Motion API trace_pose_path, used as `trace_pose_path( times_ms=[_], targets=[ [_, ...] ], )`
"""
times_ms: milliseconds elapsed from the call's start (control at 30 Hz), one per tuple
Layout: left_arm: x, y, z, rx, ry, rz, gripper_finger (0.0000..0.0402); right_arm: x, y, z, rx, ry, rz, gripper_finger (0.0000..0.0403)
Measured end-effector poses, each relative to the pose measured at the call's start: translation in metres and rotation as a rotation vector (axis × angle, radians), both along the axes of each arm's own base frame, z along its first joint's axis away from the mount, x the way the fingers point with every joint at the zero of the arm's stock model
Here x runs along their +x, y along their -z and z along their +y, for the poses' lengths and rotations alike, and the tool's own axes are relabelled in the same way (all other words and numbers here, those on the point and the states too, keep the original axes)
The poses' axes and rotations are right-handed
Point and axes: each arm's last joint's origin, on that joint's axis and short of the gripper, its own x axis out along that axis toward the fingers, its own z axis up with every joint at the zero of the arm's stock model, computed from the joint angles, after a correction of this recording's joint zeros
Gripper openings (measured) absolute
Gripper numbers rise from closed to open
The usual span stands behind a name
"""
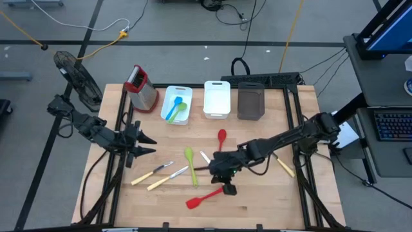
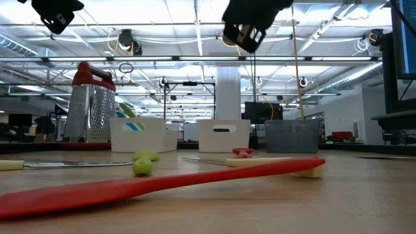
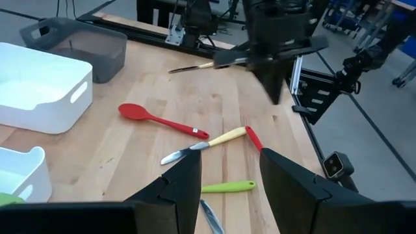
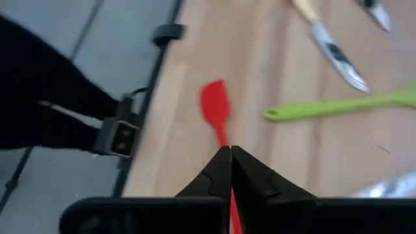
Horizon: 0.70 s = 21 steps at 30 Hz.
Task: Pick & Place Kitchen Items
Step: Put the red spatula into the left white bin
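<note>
A red spatula point(image 1: 203, 198) lies flat on the wooden table near its front edge, its blade point(image 4: 214, 107) toward the near left. My right gripper point(image 1: 228, 188) hangs shut well above the spatula's handle end, clear of it in the low view point(image 2: 244, 36). A green spatula point(image 1: 190, 164), a red spoon point(image 1: 221, 136) and several yellow-handled knives point(image 1: 159, 176) lie loose on the table. My left gripper point(image 1: 149, 143) stands open above the table's left side with nothing between its fingers point(image 3: 185, 179).
Along the far edge stand a red-topped grater point(image 1: 141, 87), a white bin point(image 1: 187, 118) holding a blue and a green spoon, a second white bin point(image 1: 217, 115) and a dark grey bin point(image 1: 251, 103). Another knife point(image 1: 284, 166) lies under my right arm.
</note>
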Motion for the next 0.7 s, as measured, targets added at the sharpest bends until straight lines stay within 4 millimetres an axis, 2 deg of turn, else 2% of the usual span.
trace_pose_path(
  times_ms=[167,500,700],
  targets=[
    [0.001,0.001,0.0,0.001,-0.001,0.006,0.0159,0.0,0.009,0.015,-0.036,-0.078,-0.018,0.0038],
    [0.001,0.001,-0.001,-0.02,-0.019,0.014,0.0159,0.006,0.039,0.03,-0.105,-0.169,0.001,0.0188],
    [0.003,0.003,-0.001,-0.032,-0.03,0.024,0.0159,0.011,0.06,0.032,-0.161,-0.224,0.017,0.0238]
  ],
)
